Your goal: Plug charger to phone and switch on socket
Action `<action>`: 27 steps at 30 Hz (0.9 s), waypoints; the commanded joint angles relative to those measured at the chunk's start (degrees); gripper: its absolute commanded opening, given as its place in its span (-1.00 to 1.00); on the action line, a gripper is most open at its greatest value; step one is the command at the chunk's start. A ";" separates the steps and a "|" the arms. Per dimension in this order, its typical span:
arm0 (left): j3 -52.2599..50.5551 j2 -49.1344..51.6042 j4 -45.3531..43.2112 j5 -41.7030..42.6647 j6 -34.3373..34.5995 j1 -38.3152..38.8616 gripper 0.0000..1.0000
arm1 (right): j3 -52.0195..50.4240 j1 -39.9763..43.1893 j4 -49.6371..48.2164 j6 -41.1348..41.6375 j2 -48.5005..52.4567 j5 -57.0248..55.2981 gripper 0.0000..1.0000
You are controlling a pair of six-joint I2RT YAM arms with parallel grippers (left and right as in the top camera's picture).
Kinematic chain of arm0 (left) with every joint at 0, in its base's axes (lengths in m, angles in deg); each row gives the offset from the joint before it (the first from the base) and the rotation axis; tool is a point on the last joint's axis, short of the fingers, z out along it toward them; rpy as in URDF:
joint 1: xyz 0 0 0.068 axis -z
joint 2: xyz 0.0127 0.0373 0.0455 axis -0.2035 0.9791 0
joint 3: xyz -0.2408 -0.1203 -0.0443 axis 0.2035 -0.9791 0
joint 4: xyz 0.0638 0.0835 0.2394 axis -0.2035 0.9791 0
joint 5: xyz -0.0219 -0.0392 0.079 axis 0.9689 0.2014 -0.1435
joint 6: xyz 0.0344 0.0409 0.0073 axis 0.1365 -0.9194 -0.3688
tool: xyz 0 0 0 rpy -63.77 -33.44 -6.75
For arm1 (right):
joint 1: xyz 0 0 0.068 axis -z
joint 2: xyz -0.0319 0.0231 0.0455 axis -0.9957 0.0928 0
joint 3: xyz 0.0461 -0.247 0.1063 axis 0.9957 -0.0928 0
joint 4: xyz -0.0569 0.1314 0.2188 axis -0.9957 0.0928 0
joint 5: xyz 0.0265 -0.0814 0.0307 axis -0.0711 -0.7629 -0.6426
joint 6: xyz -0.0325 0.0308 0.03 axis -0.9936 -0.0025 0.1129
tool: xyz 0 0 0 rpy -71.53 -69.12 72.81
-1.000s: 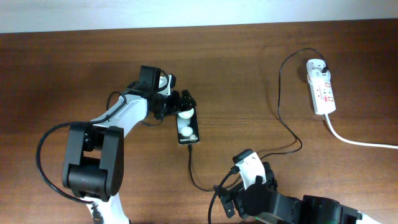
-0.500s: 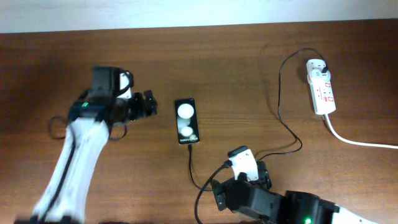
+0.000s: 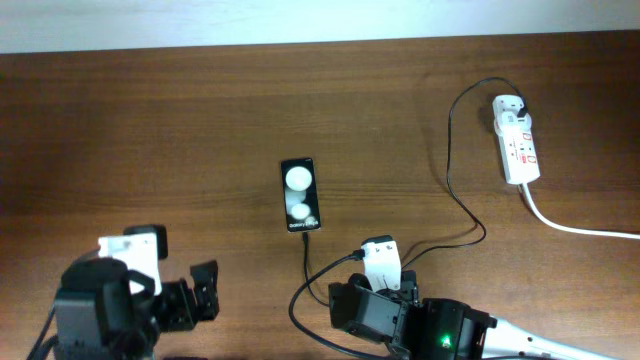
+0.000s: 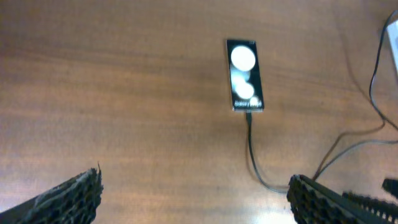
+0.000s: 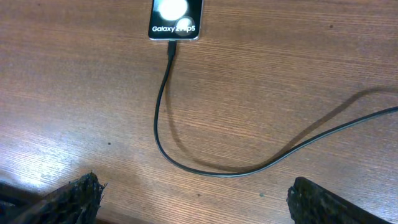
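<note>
The phone (image 3: 300, 195) lies flat mid-table, black with two white round patches. It also shows in the left wrist view (image 4: 244, 76) and the right wrist view (image 5: 176, 18). The charger's thin black cable (image 3: 452, 190) runs from the phone's lettered end in a loop (image 5: 163, 124) to a black plug (image 3: 522, 106) in the socket (image 3: 520, 150) at the far right. The connector tip (image 5: 171, 47) sits in the phone's edge. My left gripper (image 4: 196, 202) is open and empty at the front left (image 3: 203, 290). My right gripper (image 5: 199, 202) is open and empty, above the cable loop.
The socket's thick white cord (image 3: 580, 228) runs off the right edge. My right arm (image 3: 385, 300) sits at the front centre, over part of the black cable. A white wall edge borders the far side of the brown wooden table (image 3: 120, 130).
My left arm has pulled back from beside the phone to the table's front left. My right arm shifted slightly left. The phone stayed put with the cable in it.
</note>
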 commanded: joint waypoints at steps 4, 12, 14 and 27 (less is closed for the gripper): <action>0.09 -14.60 3.23 -0.61 -0.72 -0.15 0.98 | 0.26 0.13 -2.51 0.85 0.17 -4.26 0.97; 0.09 -36.61 3.34 -0.59 -0.72 -0.20 0.98 | 0.26 0.13 -4.09 1.09 0.17 -3.26 0.97; 0.11 -38.05 3.45 -0.59 -0.72 -0.20 0.98 | 0.26 0.13 -4.46 1.07 0.17 -1.81 0.97; 0.09 -38.05 3.45 -0.61 -0.72 -0.20 0.98 | 2.86 37.44 5.33 -11.80 0.15 13.44 -0.92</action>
